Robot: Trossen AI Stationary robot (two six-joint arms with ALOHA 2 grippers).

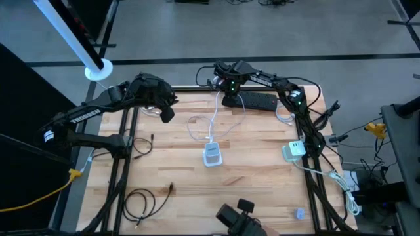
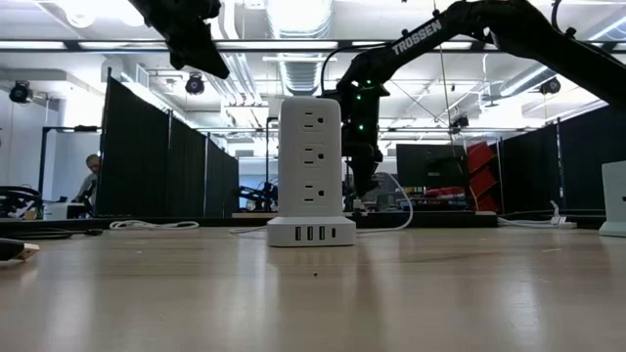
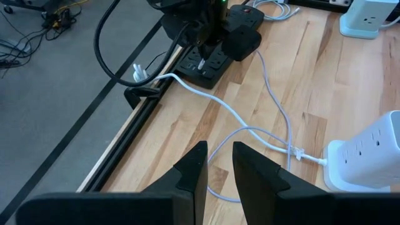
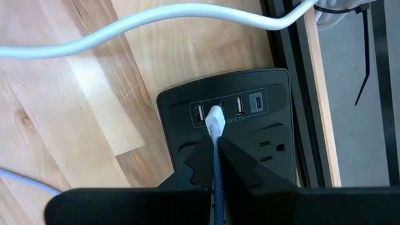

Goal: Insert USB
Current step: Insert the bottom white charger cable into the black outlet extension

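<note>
Where the overhead camera looks down, the table (image 1: 256,174) is pale wood planks in a dark frame, grey floor around it; a white tower of sockets (image 1: 212,155) stands mid-table, its white cable (image 1: 216,118) looping back toward a flat black power strip (image 1: 252,101) at the far edge; my right claw (image 1: 229,86) reaches over that strip, my left claw (image 1: 167,113) hangs above the far left part.

From table height, the tower (image 2: 311,168) is a smooth block with small ports along its base; behind it, partitions and ceiling lights.

Past my left wrist, blunt black fingers (image 3: 190,172) sit slightly apart, pinching nothing, above wood crossed by white cables.

Past my right wrist, my fingers are pressed together on a braided cord whose white USB plug (image 4: 214,117) has its tip at the strip's (image 4: 187,106) second port.
</note>
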